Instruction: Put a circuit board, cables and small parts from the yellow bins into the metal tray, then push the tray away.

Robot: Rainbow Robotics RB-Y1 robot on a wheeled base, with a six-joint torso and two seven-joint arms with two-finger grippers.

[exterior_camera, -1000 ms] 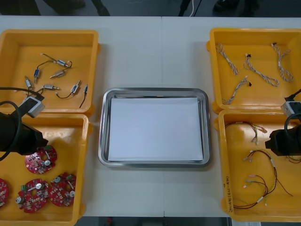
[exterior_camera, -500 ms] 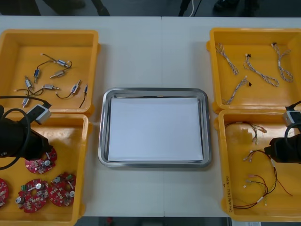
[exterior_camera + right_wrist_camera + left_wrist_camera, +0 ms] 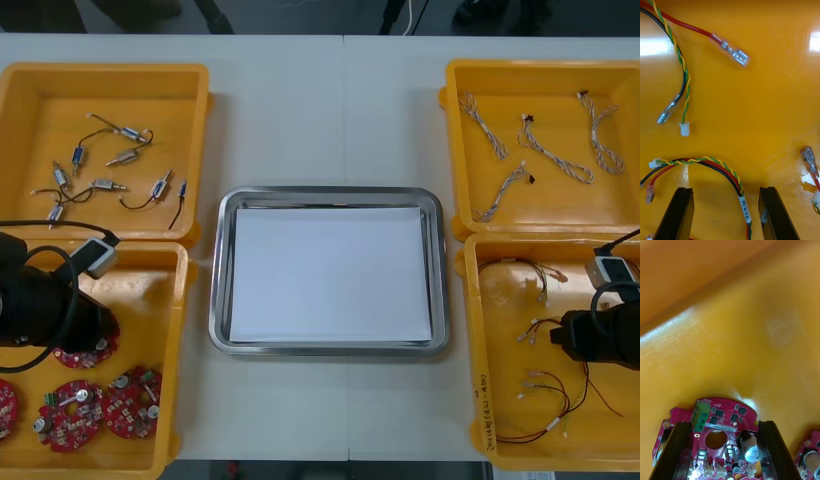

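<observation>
My left gripper point(image 3: 723, 423) is down in the near-left yellow bin point(image 3: 150, 270), open, with its fingers on either side of a round red circuit board point(image 3: 724, 416). In the front view that board point(image 3: 88, 351) peeks out under the left arm point(image 3: 45, 305). My right gripper point(image 3: 725, 188) is open low over the near-right yellow bin point(image 3: 475, 350), and a twisted red, black and yellow cable point(image 3: 720, 165) arches between its fingers. The right arm point(image 3: 605, 335) covers part of that bin's cables point(image 3: 545, 400). The metal tray point(image 3: 328, 192), white inside, lies between the bins.
The far-left bin point(image 3: 190, 100) holds several small metal parts point(image 3: 110, 160). The far-right bin point(image 3: 455, 120) holds blue and white twisted cables point(image 3: 540, 150). More red boards point(image 3: 100, 408) lie near the left gripper. Loose cable ends point(image 3: 732, 52) lie ahead of the right fingers.
The left arm has shifted right and toward the near edge, covering more of the circuit board. The right arm has moved left and nearer over the red and yellow cables.
</observation>
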